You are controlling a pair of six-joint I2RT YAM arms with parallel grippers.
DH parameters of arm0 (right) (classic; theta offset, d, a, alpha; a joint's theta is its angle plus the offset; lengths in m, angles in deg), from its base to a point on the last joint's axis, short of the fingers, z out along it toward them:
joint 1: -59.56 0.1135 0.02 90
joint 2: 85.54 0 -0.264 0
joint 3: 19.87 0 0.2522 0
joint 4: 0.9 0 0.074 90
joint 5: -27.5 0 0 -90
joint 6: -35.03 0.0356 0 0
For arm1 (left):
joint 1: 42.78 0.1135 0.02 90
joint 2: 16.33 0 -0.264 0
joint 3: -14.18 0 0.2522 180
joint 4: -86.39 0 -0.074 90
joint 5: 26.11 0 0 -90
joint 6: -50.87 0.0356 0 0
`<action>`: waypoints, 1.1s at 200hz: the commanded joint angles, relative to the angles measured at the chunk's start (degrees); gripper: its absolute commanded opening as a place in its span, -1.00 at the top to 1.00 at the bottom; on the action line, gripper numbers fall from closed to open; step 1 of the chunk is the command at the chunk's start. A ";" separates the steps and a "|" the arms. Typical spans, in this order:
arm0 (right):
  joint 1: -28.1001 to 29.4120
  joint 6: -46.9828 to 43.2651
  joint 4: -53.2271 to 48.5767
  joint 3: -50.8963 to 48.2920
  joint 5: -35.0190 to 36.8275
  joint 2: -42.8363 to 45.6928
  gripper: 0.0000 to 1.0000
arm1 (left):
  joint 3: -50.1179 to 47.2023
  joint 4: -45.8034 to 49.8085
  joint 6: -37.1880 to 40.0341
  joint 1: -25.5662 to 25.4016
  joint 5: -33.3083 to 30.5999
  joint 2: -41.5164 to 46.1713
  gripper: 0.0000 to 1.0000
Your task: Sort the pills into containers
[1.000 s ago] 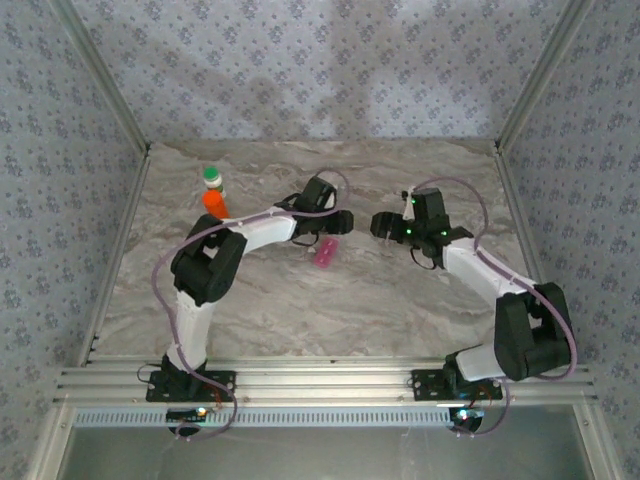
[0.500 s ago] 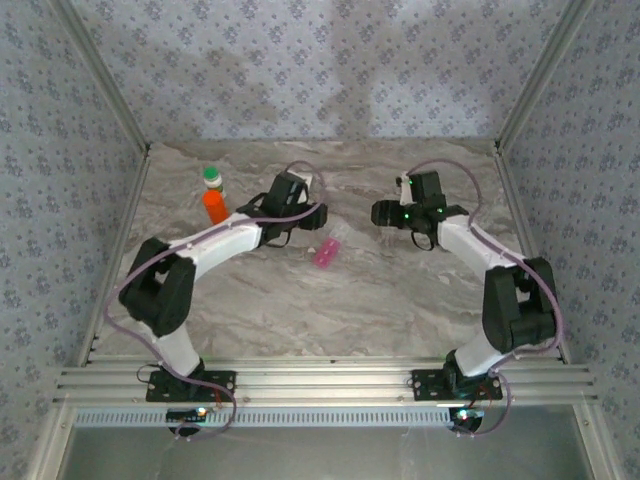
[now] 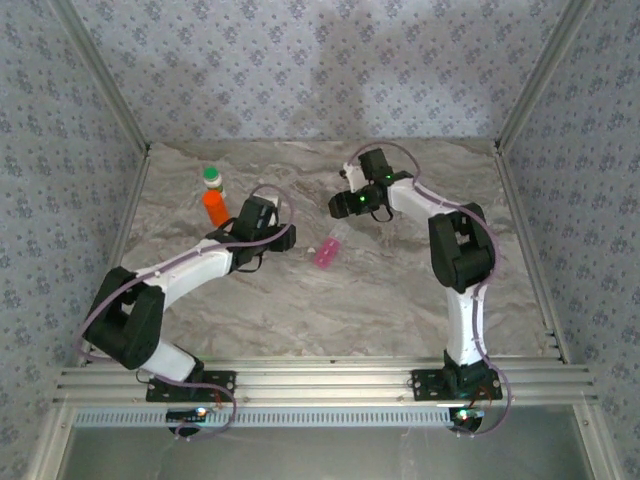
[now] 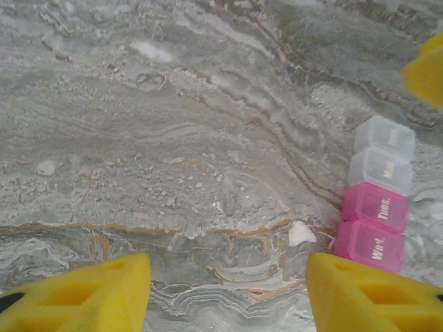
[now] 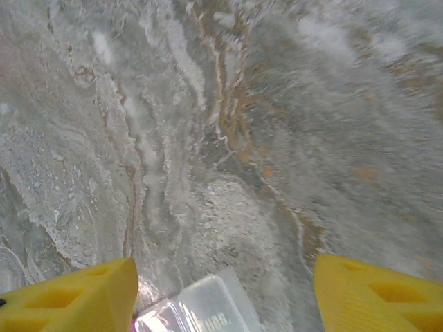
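Note:
The containers are one strip-shaped pill box (image 3: 328, 248) with clear and pink sections, lying flat mid-table. In the left wrist view the pill box (image 4: 379, 196) lies at the right, with a small white pill (image 4: 300, 234) on the table beside its pink end. My left gripper (image 3: 284, 238) stands just left of the box. Seen from its own wrist, the left gripper (image 4: 227, 290) is open over bare table. My right gripper (image 3: 337, 207) hovers just behind the box's far end. The right gripper (image 5: 225, 280) is open, the clear end of the box (image 5: 204, 310) low between its fingers, untouched.
An orange bottle (image 3: 214, 203) and a white one with a green cap stand upright at the back left, behind the left arm. A yellow finger (image 4: 428, 69) of the right gripper pokes into the left wrist view's top right corner. Patterned walls close in the marble table (image 3: 400, 300).
The left gripper has drawn back to the left, off the pill box. The right arm has swung left across the table to the box's far end, its jaws narrowing a little.

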 commanded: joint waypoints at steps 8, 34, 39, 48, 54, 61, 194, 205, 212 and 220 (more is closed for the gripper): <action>-0.14 0.28 -3.09 3.40 -6.33 -3.59 -0.36 | -0.04 -1.48 -0.42 0.65 0.33 2.22 -0.22; 0.50 1.03 -3.52 4.38 -6.97 -5.94 -0.29 | 0.13 -1.37 -1.25 1.56 2.19 2.01 -0.22; 0.61 1.19 -3.76 4.29 -6.80 -6.17 -0.26 | 0.17 -1.30 -1.26 1.64 2.23 2.04 -0.22; 0.83 1.46 -3.80 4.00 -6.83 -6.23 -0.22 | 0.25 -1.14 -1.26 1.78 2.23 2.07 -0.22; 1.03 1.64 -3.69 3.56 -7.10 -6.14 -0.21 | 0.25 -0.99 -1.26 1.82 2.32 2.04 -0.22; 1.17 1.94 -3.56 2.85 -7.38 -5.91 -0.21 | 0.23 -0.95 -1.34 1.91 2.40 2.15 -0.21; 4.22 16.44 9.81 -22.15 -5.92 15.71 -0.14 | 0.27 0.81 -4.64 2.39 3.05 1.69 -0.18; 4.58 16.50 9.15 -22.63 -5.16 17.34 -0.13 | 1.18 3.85 -6.52 2.33 2.06 1.76 -0.14; 4.63 16.54 8.68 -22.77 -4.52 18.23 -0.13 | 1.71 6.31 -7.89 2.14 1.16 1.81 -0.13; 4.55 15.74 8.04 -22.77 -3.47 19.01 -0.14 | 2.01 8.33 -9.10 1.90 0.66 1.87 -0.13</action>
